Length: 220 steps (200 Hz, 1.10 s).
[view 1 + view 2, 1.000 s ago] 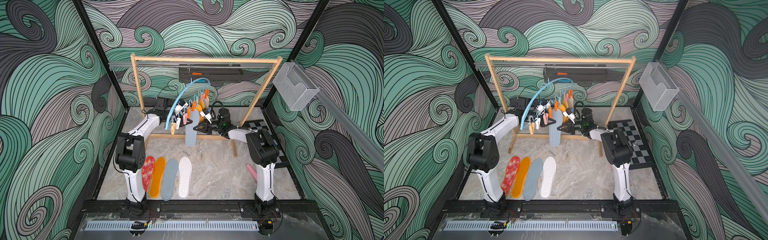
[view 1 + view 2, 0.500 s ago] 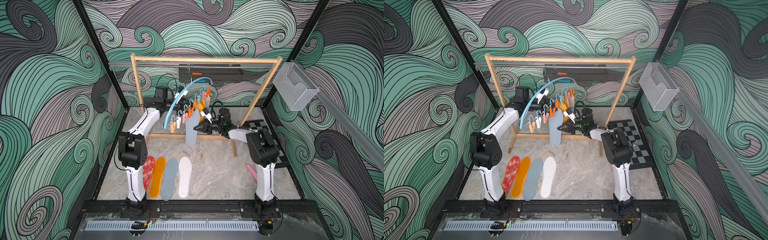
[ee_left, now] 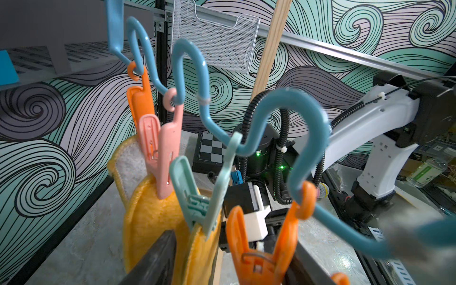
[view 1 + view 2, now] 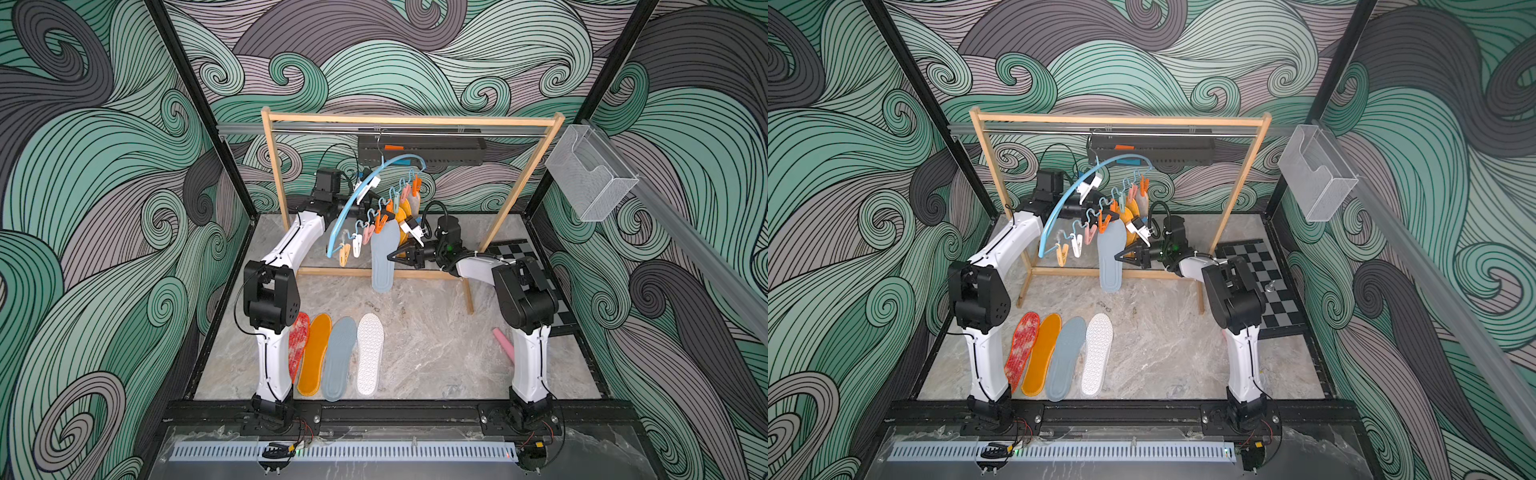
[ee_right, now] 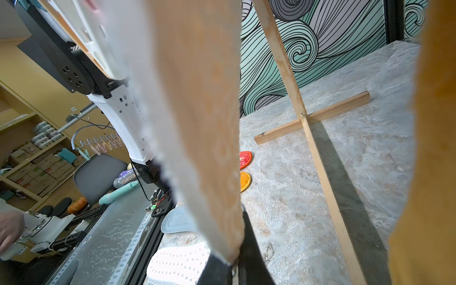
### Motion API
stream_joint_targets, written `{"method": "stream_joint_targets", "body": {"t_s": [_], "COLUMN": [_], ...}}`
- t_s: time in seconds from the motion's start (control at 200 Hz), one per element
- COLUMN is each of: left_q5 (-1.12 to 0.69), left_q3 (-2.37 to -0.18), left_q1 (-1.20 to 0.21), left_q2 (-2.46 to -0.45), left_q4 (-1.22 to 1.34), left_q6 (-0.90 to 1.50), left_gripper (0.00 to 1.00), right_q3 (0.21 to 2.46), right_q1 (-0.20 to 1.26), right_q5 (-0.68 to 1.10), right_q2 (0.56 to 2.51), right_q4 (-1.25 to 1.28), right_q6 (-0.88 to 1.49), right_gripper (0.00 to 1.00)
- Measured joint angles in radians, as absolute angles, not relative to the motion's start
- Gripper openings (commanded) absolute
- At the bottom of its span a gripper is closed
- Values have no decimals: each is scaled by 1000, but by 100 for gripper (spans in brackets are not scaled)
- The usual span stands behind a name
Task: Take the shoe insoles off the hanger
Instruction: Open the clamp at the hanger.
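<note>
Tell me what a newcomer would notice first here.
The light blue hanger hangs tilted from the wooden rack at the back, and its coloured clips hold several insoles. The right gripper is shut on the grey-blue insole that dangles lowest. At the front, four insoles lie side by side on the marble table.

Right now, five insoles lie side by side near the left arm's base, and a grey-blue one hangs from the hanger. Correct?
Four lie there, not five: the red-white insole, orange insole, grey-blue insole and white dotted insole, as both top views show. The hanging grey-blue insole is on the hanger as stated.
</note>
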State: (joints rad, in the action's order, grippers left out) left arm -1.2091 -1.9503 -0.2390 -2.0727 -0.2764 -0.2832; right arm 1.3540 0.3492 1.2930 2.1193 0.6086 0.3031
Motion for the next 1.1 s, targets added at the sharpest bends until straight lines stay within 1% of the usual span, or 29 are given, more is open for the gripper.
{"method": "stream_joint_targets", "body": {"t_s": [0.145,0.33,0.46,0.61,0.68,0.756,0.866,1.026,1.101], "left_q5": [-1233,-1246,-1255,-1267,-1269,-1271,-1279,-1282,-1282], "left_q3": [-1978,-1986,-1987,-1988,-1988,-1988,-1998,-2001,-2001], "left_q1": [-239,-239,-239,-239,-239,-239,-240,-242,-242], "left_q2": [-2080,-2082,-2085,-2086,-2086,-2086,-2086,-2087,-2087], "left_q4": [-294,-308,-318,-319,-320,-317,-312,-309,-308], "left_q6": [-280,-281,-278,-271,-265,-257,-239,-218,-213], "left_gripper": [60,52,40,34,27,23,15,9,5], "right_q3": [1359,1359,1360,1361,1361,1362,1361,1361,1362], "right_q1": [349,349,349,349,349,349,349,349,349], "right_q5": [1293,1294,1294,1294,1294,1295,1295,1295,1295], "right_q2": [2130,2130,2130,2131,2131,2131,2132,2132,2132], "right_q4": [606,603,603,603,604,603,601,599,598], "right_q6": [303,303,303,302,302,302,302,302,302], "right_gripper": [0,0,0,0,0,0,0,0,0]}}
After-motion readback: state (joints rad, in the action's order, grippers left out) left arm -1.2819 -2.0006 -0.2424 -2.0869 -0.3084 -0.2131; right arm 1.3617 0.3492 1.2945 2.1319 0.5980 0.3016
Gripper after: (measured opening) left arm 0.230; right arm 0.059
